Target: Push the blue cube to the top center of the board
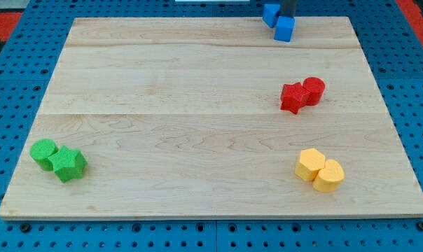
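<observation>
Pushing nearly done: blue cube (285, 29) sits at the board's (197, 112) top edge, right of center in the frame, touching a second blue block (270, 14). Rod's tip is hidden behind them; gripper is low over the table. Remaining: nudge left toward center.

wooden board (197, 126) carries blue (285, 29), red (302, 93), yellow (319, 170), green blocks (57, 159)

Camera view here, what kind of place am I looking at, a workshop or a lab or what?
Probably a robotics lab bench. A pale wooden board lies on a blue perforated mounting plate, small coloured blocks sit in pairs, and my tip stands beside the blue cube near the view's top.
</observation>
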`<state>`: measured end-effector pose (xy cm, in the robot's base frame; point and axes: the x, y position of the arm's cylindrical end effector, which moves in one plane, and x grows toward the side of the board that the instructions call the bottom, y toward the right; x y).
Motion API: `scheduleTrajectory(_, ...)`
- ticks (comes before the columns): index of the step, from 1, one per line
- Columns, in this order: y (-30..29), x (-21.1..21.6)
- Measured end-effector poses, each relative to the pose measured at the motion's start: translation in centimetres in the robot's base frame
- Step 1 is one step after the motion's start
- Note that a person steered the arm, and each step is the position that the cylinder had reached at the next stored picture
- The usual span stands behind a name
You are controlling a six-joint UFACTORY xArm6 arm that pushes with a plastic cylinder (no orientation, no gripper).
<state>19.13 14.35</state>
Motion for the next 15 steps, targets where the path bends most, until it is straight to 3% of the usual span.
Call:
scheduleTrajectory(1, -2.5, 0.0)
scheduleTrajectory(3, -13.9, 1.4)
scheduleTrajectory(4, -13.2, 6.9)
scheduleTrajectory(5, -9.4, 9.2)
scheduleTrajectory(6, -2.3, 9.0)
scheduleTrajectory(7, 0.4, 8.7)
scheduleTrajectory(9, 3.9, 2.2)
scheduleTrajectory(12, -5.3, 4.9)
scheduleTrajectory(14, -12.3, 9.6)
scheduleTrajectory(15, -13.5, 8.7)
